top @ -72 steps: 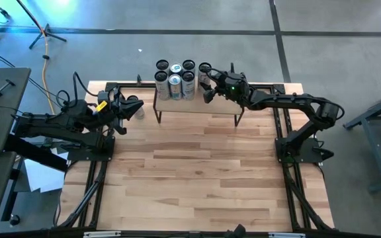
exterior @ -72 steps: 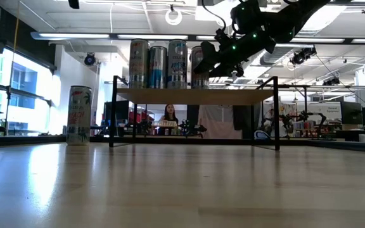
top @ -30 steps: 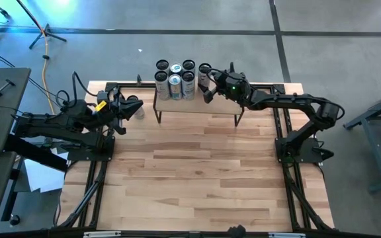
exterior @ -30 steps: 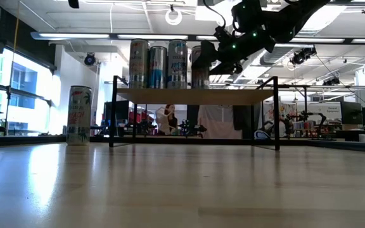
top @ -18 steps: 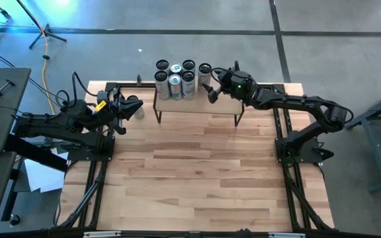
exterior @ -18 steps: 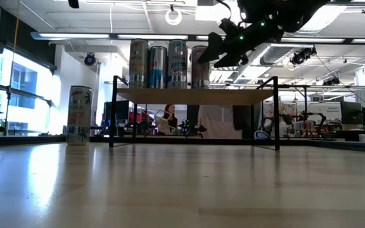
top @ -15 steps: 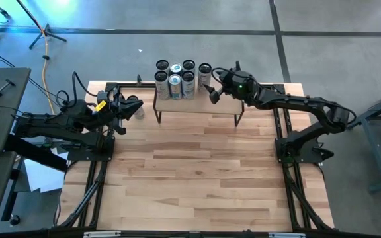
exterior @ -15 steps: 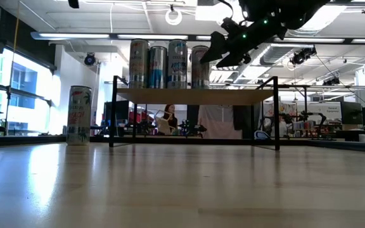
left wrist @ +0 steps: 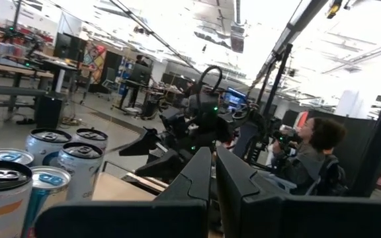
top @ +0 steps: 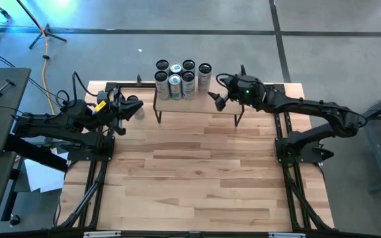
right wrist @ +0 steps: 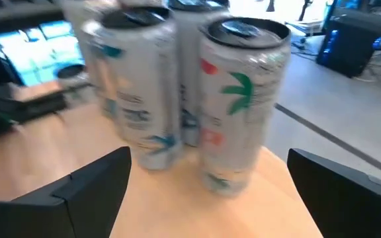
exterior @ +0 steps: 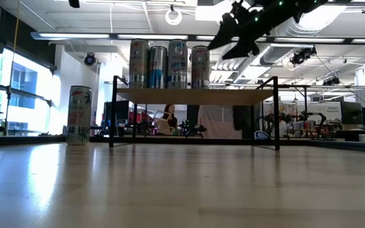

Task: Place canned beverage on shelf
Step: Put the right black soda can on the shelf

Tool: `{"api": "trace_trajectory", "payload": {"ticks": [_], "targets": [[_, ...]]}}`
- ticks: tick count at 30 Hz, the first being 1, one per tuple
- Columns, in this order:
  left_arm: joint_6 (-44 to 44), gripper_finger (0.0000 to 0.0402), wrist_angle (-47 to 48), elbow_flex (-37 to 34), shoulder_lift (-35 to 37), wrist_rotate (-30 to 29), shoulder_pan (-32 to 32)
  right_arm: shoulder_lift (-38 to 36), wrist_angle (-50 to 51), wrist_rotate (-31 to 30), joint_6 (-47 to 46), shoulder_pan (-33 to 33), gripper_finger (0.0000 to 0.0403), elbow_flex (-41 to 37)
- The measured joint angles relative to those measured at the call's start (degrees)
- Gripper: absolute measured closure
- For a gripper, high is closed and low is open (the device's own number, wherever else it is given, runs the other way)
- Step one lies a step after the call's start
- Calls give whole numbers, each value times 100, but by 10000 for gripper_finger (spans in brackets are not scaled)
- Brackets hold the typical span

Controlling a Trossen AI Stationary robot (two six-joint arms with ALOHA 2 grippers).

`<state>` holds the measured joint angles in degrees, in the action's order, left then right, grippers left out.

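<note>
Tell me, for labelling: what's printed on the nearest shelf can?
A green palm and red marks on the silver can, best in the right wrist view.

Glossy metal cans (right wrist: 243, 99), light-wood shelf (top: 197, 106)

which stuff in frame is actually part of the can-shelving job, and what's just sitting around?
Job:
- shelf
- cans on shelf, newest one at their right end
- right gripper, jaws open, clear of it
- lone can on the table beside the shelf

Sitting around:
- left gripper, jaws shut, parked at table edge
- seated person behind the table
</note>
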<state>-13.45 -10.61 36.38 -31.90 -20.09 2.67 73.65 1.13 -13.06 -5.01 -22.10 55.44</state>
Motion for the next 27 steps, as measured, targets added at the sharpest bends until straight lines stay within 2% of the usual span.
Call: {"api": "trace_trajectory", "payload": {"ticks": [4, 11, 23, 27], "targets": [[0, 402, 0, 0, 0, 26, 3, -182, -5, 2, -262, 335, 11, 0], [113, 401, 2, -1, 9, 24, 1, -223, 48, 0, -1282, 695, 11, 0], [155, 401, 2, 0, 9, 24, 1, -216, 594, 19, -1599, 952, 11, 0], [153, 401, 2, 0, 9, 22, 1, -212, 530, 254, -1764, 952, 11, 0]]}}
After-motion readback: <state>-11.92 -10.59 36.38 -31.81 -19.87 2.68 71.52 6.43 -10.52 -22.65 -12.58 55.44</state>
